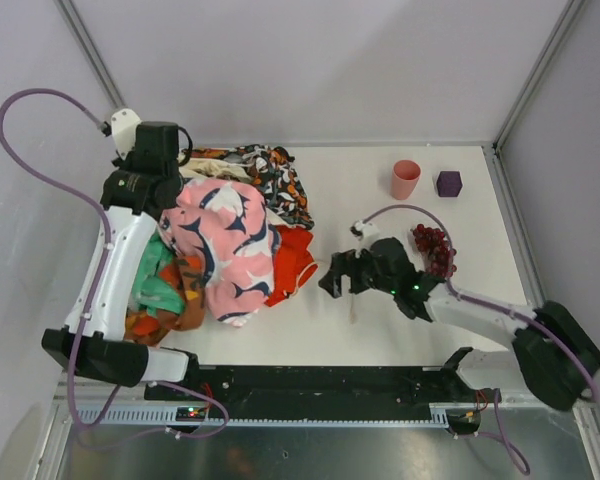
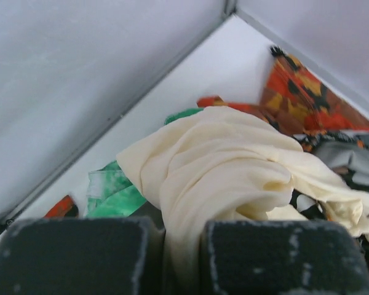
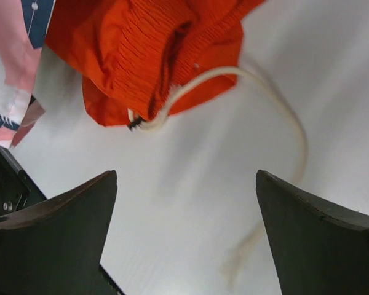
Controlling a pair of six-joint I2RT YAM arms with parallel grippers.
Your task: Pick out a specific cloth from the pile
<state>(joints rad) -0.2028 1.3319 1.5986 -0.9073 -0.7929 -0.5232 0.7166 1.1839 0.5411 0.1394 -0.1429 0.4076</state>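
The pile [image 1: 180, 285] lies on the left half of the table, with a pink cloth with navy fish shapes [image 1: 225, 240] on top. The plain red-orange cloth [image 1: 292, 262] lies at the pile's right edge, partly under the pink one. In the right wrist view the red-orange cloth [image 3: 147, 55] has a cream drawstring [image 3: 264, 92] trailing onto the table. My right gripper [image 1: 330, 280] [image 3: 184, 178] is open and empty, just right of that cloth and not touching it. My left gripper [image 1: 168, 208] [image 2: 183, 227] is shut on a cream cloth [image 2: 227, 160] at the pile's far left.
A black, white and orange patterned cloth [image 1: 275, 180] lies at the back of the pile. A pink cup [image 1: 405, 179] and a purple block [image 1: 448, 183] stand at the back right. A dark red grape bunch [image 1: 432, 246] lies beside my right arm. Walls enclose the table.
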